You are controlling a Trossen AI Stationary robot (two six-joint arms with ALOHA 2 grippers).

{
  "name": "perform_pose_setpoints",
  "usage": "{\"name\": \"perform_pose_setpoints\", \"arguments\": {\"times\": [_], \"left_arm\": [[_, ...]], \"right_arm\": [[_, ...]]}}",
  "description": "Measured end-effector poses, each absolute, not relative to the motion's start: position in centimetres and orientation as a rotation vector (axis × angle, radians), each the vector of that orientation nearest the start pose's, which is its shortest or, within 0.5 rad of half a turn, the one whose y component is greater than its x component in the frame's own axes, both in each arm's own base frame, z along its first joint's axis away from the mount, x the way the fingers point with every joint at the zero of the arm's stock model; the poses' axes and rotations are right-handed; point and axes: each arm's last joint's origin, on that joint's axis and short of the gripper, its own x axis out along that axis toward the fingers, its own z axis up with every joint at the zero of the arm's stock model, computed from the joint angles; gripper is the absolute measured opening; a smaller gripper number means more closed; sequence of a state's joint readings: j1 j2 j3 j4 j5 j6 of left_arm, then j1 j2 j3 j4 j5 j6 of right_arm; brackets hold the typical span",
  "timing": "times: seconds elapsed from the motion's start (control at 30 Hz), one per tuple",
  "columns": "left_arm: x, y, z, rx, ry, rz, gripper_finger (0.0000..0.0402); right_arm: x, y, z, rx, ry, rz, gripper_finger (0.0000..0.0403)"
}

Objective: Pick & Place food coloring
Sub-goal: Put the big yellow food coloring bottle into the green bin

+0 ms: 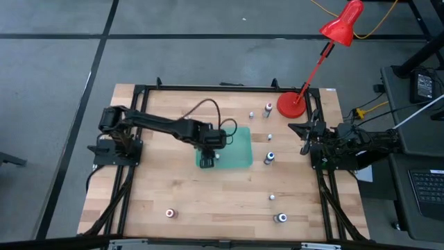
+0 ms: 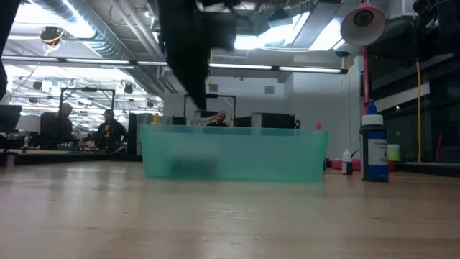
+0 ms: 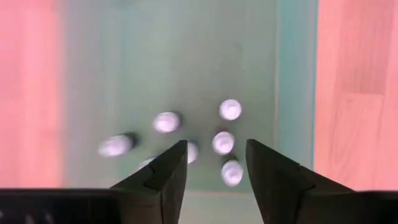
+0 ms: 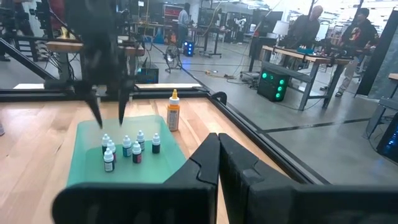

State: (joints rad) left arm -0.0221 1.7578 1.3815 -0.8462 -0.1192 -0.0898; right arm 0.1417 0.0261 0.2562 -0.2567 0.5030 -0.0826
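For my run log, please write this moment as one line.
left gripper: open, above small white-capped food coloring bottles in translucent green tray | right gripper: shut, waiting at table's right edge

The left arm reaches from its base at the tabletop's left edge toward the middle, elbow bent, wrist turned down; the left end effector points straight down, its two dark fingers parted with a clear gap; the right arm sits folded at the right edge; the right end effector has its fingers pressed together.

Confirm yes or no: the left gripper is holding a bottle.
No. The left gripper hangs open and empty above the bottles standing in the green bin.
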Motion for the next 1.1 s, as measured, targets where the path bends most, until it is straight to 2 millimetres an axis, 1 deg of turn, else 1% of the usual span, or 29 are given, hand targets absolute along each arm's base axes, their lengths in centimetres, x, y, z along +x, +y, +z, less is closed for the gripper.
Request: {"name": "perform_pose_setpoints", "arguments": {"times": [0.13, 0.27, 0.4, 0.53, 0.67, 0.73, 0.8, 0.97, 1.1], "left_arm": [[33.7, 0.5, 28.3, 0.067, 1.188, 0.227, 0.0166], [30.7, 2.0, 32.3, 0.096, 1.119, 0.356, 0.0166], [27.5, 4.0, 35.0, 0.093, 1.079, 0.495, 0.0166], [25.1, 6.2, 36.4, 0.035, 1.055, 0.580, 0.0167], [23.7, 8.3, 36.7, -0.021, 1.077, 0.620, 0.0167], [23.3, 9.3, 36.4, -0.056, 1.096, 0.639, 0.0169], [23.0, 10.3, 35.8, -0.091, 1.112, 0.653, 0.0173], [22.3, 12.1, 32.5, -0.198, 1.175, 0.646, 0.0194], [22.2, 12.6, 29.6, -0.297, 1.188, 0.640, 0.0212]], "right_arm": [[7.5, -0.3, 22.2, -0.091, 0.042, -0.360, 0.0012], [7.5, -0.3, 22.2, -0.092, 0.043, -0.360, 0.0012], [7.5, -0.3, 22.2, -0.095, 0.044, -0.361, 0.0012], [7.5, -0.3, 22.2, -0.095, 0.044, -0.362, 0.0012], [7.5, -0.3, 22.2, -0.095, 0.044, -0.362, 0.0012], [7.5, -0.3, 22.2, -0.096, 0.044, -0.362, 0.0012], [7.5, -0.3, 22.2, -0.096, 0.043, -0.363, 0.0012], [7.5, -0.3, 22.2, -0.095, 0.042, -0.363, 0.0012], [7.5, -0.3, 22.2, -0.095, 0.042, -0.362, 0.0012]]}}
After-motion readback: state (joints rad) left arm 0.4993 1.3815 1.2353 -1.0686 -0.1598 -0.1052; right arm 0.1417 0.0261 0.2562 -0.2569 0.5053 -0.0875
